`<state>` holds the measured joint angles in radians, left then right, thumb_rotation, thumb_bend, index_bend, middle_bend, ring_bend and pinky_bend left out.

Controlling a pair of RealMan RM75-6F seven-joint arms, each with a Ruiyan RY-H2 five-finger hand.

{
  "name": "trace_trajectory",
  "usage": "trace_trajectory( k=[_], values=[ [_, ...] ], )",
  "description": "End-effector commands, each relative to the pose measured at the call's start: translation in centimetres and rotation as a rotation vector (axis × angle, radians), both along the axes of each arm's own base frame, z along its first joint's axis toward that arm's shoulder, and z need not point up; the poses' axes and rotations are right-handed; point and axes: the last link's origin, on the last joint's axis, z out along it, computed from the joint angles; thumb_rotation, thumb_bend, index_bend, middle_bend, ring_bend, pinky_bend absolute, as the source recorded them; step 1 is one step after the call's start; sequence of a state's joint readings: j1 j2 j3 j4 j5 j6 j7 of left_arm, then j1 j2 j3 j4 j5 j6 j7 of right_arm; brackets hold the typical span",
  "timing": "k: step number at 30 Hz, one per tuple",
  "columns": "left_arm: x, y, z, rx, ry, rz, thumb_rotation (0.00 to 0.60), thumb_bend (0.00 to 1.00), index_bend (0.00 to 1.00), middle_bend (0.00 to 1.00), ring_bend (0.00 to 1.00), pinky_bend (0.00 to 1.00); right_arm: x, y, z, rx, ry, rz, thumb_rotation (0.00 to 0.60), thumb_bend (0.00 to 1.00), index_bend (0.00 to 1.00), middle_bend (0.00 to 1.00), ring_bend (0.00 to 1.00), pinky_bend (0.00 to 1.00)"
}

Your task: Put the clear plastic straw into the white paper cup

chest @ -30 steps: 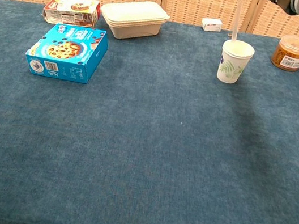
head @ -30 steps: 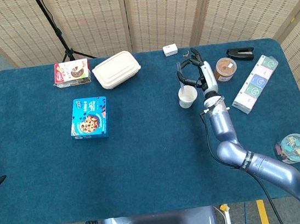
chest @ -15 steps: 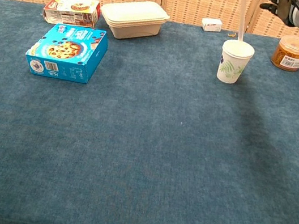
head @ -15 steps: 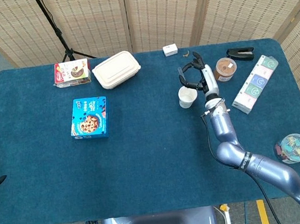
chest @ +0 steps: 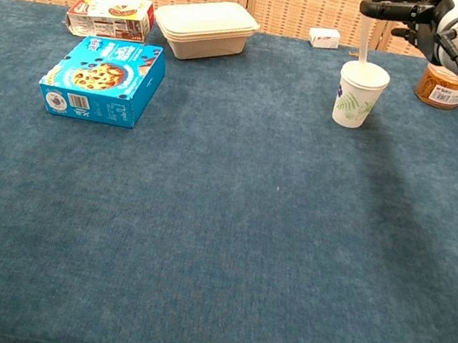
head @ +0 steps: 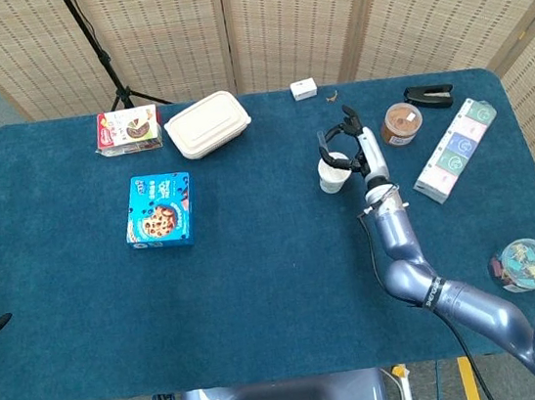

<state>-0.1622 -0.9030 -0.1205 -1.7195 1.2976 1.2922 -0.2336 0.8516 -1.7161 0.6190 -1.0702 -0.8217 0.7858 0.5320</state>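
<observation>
The white paper cup [chest: 361, 94] with a green leaf print stands upright at the back right of the table, also seen from above as the cup [head: 331, 176]. The clear plastic straw [chest: 365, 43] stands nearly upright with its lower end inside the cup's mouth. My right hand [chest: 408, 6] hovers just above the cup and pinches the straw's top between its fingertips [chest: 377, 3]. In the head view the right hand [head: 344, 144] partly covers the cup and the straw is hard to make out. My left hand is only just visible at the left edge of the head view.
A brown-filled jar [chest: 445, 82] stands right of the cup, with a long box of tea tins [head: 456, 149] beyond it. A small white box [chest: 324, 37] lies behind. At the left are a white lunch box [chest: 205, 28], a blue cookie box [chest: 102, 78] and a red carton [chest: 109, 16].
My right hand has come down towards the cup with the straw, which now sits deeper in the cup. The cup has not moved.
</observation>
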Motion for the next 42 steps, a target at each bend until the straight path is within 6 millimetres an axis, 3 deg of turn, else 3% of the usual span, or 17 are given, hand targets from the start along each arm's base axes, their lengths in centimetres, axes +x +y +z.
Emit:
trace_trajectory(
  k=[1,3,8,11,17,23,25,27,29,31,38,42],
  values=[
    [0.0,0.0,0.0,0.0,-0.001,0.0,0.6,0.0,0.0,0.0,0.0,0.0,-0.2,0.1,-0.3,0.003,0.016,0.009,0.6,0.57,0.49,0.0,0.0,0.0],
    [0.0,0.0,0.0,-0.001,-0.001,0.0,0.6,0.0,0.0,0.0,0.0,0.0,-0.3,0.2,-0.5,0.008,0.021,0.014,0.6,0.57,0.44,0.0,0.0,0.0],
    [0.0,0.0,0.1,0.003,-0.001,0.001,0.6,0.0,0.0,0.0,0.0,0.0,-0.5,0.4,-0.8,0.008,0.06,0.044,0.6,0.57,0.15,0.0,0.0,0.0],
    [-0.1,0.0,0.1,0.004,-0.003,0.002,0.6,0.0,0.0,0.0,0.0,0.0,-0.6,0.6,-0.6,-0.013,0.079,0.072,0.6,0.57,0.07,0.0,0.0,0.0],
    [0.0,0.0,0.1,0.0,-0.003,-0.002,0.6,0.0,0.0,0.0,0.0,0.0,-0.5,0.8,0.1,-0.064,0.071,0.106,0.6,0.57,0.05,0.0,0.0,0.0],
    [0.0,-0.2,0.1,-0.004,-0.003,-0.01,0.6,0.0,0.0,0.0,0.0,0.0,-0.4,1.6,2.6,-0.145,0.133,0.188,0.6,0.57,0.05,0.0,0.0,0.0],
    [0.0,-0.3,0.1,-0.005,-0.003,-0.014,0.6,0.0,0.0,0.0,0.0,0.0,-1.0,2.4,3.8,-0.171,0.2,0.228,0.6,0.51,0.05,0.0,0.0,0.0],
    [0.0,-0.5,0.1,-0.007,-0.003,-0.019,0.6,0.0,0.0,0.0,0.0,0.0,-1.9,3.4,4.9,-0.187,0.278,0.262,0.6,0.35,0.05,0.0,0.0,0.0],
    [0.0,-0.7,0.0,-0.009,-0.002,-0.024,0.6,0.0,0.0,0.0,0.0,0.0,-3.1,4.4,6.1,-0.207,0.393,0.294,0.6,0.13,0.02,0.0,0.0,0.0],
    [0.1,-0.9,0.0,-0.008,-0.002,-0.028,0.6,0.0,0.0,0.0,0.0,0.0,-4.5,5.7,7.3,-0.225,0.534,0.324,0.6,0.02,0.0,0.0,0.0,0.0],
    [0.1,-2.0,-0.6,-0.021,-0.017,-0.034,0.6,0.0,0.0,0.0,0.0,0.0,-9.3,12.0,11.0,-0.234,0.937,0.342,0.6,0.0,0.0,0.0,0.0,0.0],
    [-0.1,-2.7,-0.8,0.008,0.015,-0.038,0.6,0.0,0.0,0.0,0.0,0.0,-11.1,15.8,11.9,-0.222,1.037,0.294,0.6,0.0,0.0,0.0,0.0,0.0]
  ],
)
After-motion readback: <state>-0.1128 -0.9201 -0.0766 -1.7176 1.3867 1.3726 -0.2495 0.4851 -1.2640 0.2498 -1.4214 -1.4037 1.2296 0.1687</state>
